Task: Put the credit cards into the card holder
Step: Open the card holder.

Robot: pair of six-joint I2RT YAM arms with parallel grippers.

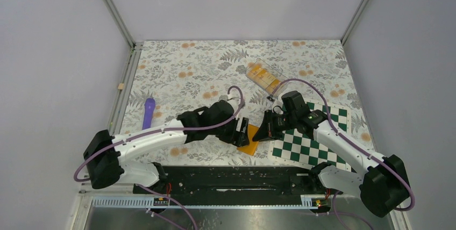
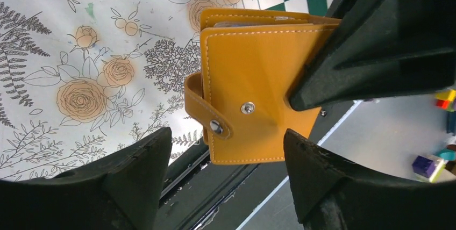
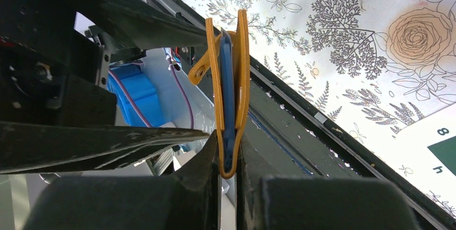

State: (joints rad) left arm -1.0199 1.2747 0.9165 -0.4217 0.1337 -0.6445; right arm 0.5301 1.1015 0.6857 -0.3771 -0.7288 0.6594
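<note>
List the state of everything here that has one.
card holder: folded, strap tab loose, held in the air
right gripper: shut on the card holder
left gripper: open, facing the card holder
credit cards: lying in the clear box
clear box: open or shut cannot be told

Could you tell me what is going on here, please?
The right gripper is pinching the folded orange card holder by one edge, holding it up over the near edge of the table. The left gripper stands open beside it, not gripping. The credit cards lie in a clear box at the far side.
</note>
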